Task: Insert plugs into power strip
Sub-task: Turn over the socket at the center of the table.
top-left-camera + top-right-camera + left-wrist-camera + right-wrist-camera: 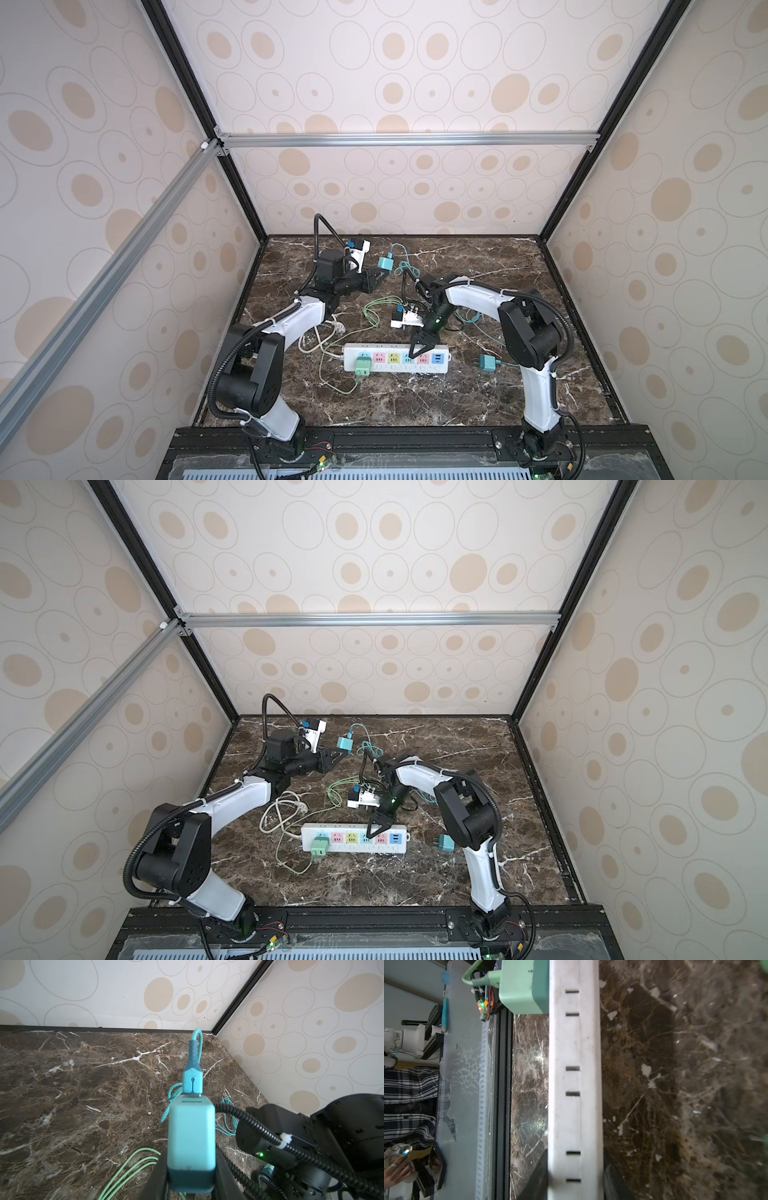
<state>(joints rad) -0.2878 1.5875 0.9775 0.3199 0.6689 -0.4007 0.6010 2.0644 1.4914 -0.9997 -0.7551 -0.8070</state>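
The left hand (pixel 191 1176) is clenched on a teal plug (pixel 191 1136), its fingers pressed against the cube's two sides. The plug's teal cable (pixel 192 1057) sticks straight out ahead of the hand. The right hand (pixel 575 1180) reaches down over the power strip (pixel 574 1043), grasping it across its thickness with one finger against the socket face and one against the back. Further along the strip from that hand sits the mint green plug (pixel 363 368), seated in the end socket. A second teal plug (pixel 487 363) lies loose on the worktop (pixel 415 399), off to the right hand's other side, past the strip's USB end.
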